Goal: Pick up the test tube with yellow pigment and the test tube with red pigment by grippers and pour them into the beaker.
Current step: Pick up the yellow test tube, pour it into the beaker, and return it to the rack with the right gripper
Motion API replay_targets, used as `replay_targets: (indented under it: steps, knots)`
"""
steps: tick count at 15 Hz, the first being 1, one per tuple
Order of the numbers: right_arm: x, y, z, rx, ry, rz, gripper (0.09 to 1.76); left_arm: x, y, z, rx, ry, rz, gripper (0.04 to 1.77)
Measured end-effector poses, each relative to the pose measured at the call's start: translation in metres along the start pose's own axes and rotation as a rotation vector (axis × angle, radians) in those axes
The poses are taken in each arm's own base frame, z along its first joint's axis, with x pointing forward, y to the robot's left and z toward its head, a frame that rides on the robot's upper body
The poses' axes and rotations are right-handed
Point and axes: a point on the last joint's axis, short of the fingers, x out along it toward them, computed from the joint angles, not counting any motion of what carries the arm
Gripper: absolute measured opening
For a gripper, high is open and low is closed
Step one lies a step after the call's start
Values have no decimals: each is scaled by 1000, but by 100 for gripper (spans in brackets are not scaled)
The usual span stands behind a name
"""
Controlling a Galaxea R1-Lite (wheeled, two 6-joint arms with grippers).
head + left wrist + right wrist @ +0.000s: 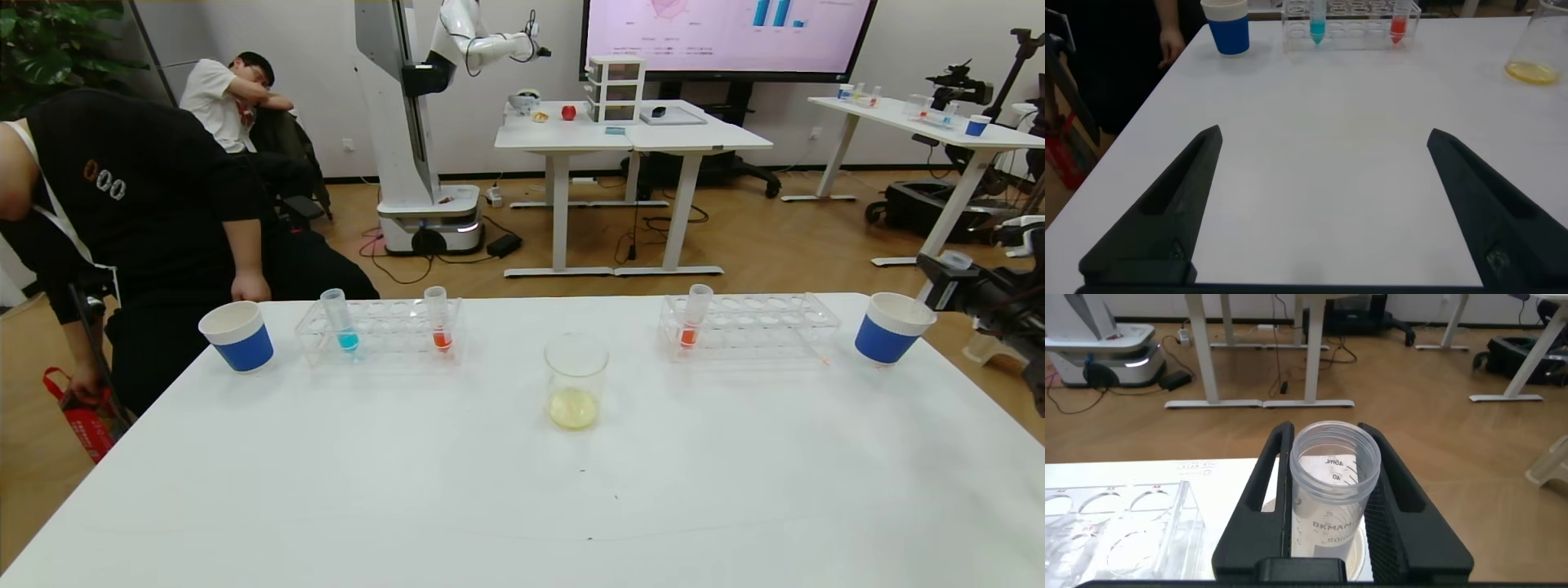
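The right gripper [1331, 514] has its jaws closed on an empty clear tube [1335, 498], held over the paper cup [891, 327] at the right end of the counter [522, 490], well right of the beaker [575, 380]. The left gripper [1323, 212] hangs with jaws wide apart, holding nothing, above the counter on the beaker's left. The beaker already holds pale yellow liquid, so the yellow pour appears done. Left of the beaker, a rack [380, 331] carries a blue tube [339, 320] and a red tube [438, 318]. Right of it, a second rack [751, 327] carries another red tube [695, 317]. The red pour is not yet done.
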Motion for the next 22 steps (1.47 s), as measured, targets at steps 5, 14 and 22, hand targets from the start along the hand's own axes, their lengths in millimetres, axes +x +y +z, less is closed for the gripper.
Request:
replay_targets:
  steps: [5, 14, 22]
  knots:
    - [6, 3, -27, 18, 53, 10, 51, 0, 0, 0, 0, 0, 0, 175]
    - [5, 9, -23, 14, 29, 18, 174, 0, 0, 0, -1, 0, 1, 175]
    - [-32, 148, 62, 35, -19, 189, 174, 0, 0, 0, 0, 0, 0, 175]
